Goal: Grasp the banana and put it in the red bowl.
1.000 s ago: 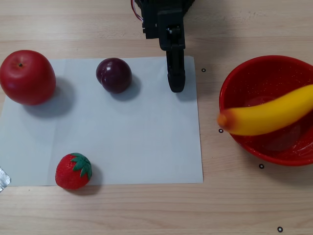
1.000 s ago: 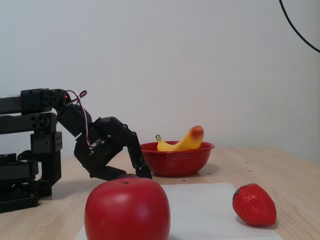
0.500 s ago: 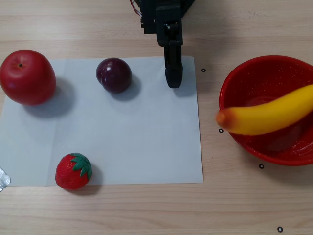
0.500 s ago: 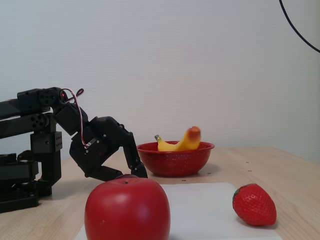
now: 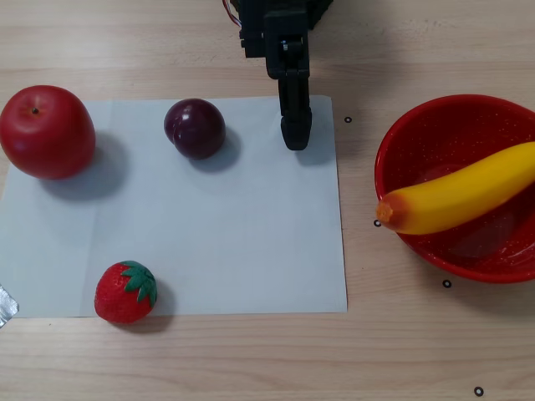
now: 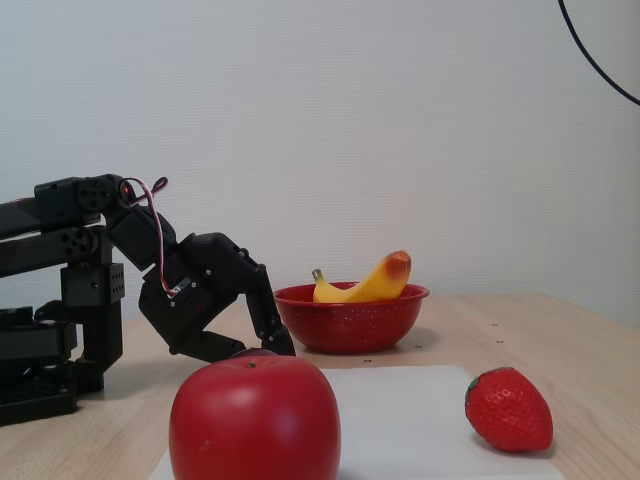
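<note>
The yellow banana (image 5: 464, 194) lies across the red bowl (image 5: 435, 125) at the right, its orange-red end sticking out over the bowl's left rim. In the fixed view the banana (image 6: 370, 285) rests in the red bowl (image 6: 350, 322) with its orange end up. My black gripper (image 5: 296, 138) is open and empty, pointing down at the top edge of the white paper, well left of the bowl. It also shows in the fixed view (image 6: 280, 345), low near the table, left of the bowl.
A white paper sheet (image 5: 217, 242) covers the table's middle. On it stand a red apple (image 5: 46, 131) at the far left, a dark plum (image 5: 194, 128) beside the gripper, and a strawberry (image 5: 125, 292) at the front. Small black ring marks dot the wood around the bowl.
</note>
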Tool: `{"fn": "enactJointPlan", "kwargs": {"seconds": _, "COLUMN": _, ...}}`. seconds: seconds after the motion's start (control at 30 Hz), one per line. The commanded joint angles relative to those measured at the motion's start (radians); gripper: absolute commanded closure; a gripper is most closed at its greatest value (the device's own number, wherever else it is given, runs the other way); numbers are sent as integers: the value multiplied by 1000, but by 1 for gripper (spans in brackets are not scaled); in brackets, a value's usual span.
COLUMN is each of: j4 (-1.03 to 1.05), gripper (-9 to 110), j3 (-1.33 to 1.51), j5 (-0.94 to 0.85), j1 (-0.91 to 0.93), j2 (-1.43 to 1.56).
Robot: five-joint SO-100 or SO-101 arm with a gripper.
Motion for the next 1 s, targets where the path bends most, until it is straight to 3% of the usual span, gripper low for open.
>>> {"fn": "enactJointPlan", "kwargs": {"seconds": 0.0, "j4": 12, "gripper": 101, "j3": 5, "j5": 66, "j1": 11, "j2": -9}}
{"fn": "enactJointPlan", "kwargs": {"seconds": 0.97, "j4": 8, "gripper": 101, "j3": 5, "j5": 120, "j1": 9, "j2": -9}}
